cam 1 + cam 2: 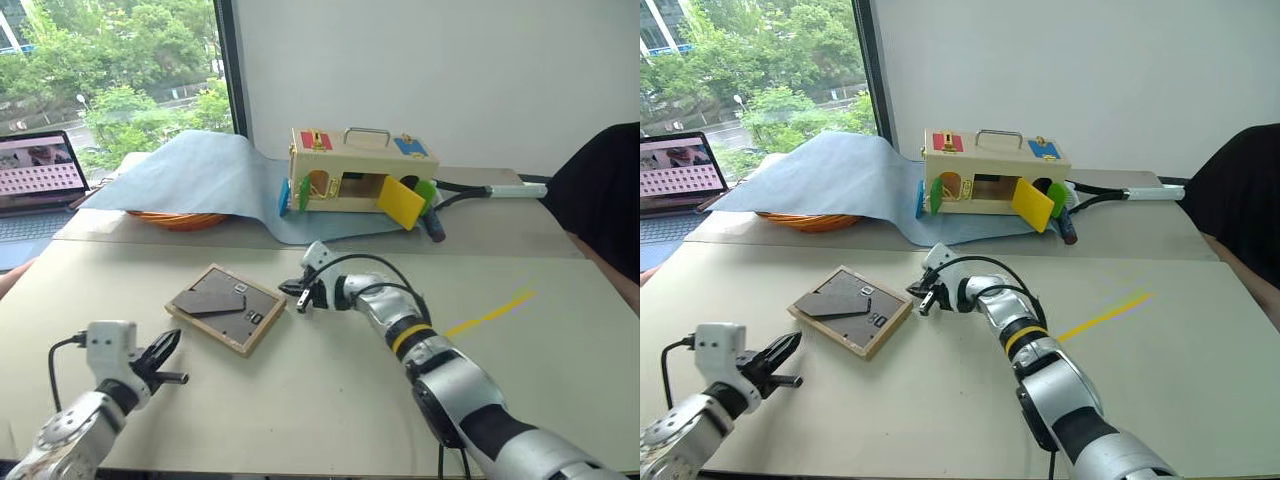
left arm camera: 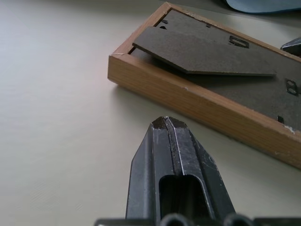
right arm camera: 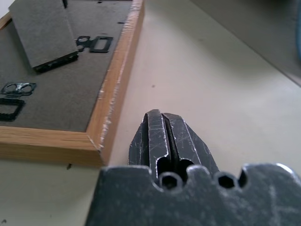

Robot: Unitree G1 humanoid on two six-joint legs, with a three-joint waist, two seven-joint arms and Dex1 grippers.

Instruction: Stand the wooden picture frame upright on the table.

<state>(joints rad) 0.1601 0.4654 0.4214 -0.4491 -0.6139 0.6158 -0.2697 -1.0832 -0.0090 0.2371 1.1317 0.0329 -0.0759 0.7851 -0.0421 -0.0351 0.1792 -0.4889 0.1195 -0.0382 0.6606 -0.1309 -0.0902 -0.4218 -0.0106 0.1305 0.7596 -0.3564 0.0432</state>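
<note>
Bright daylight from the window (image 1: 110,70) (upper left), soft shadows, sharp close-ups, no glare.

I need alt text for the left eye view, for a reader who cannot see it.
A wooden picture frame lies back side up on a beige table, with the left gripper and right gripper near it on either side, jaws shut. Behind stand a wooden box, a blue cloth and a laptop.
</note>
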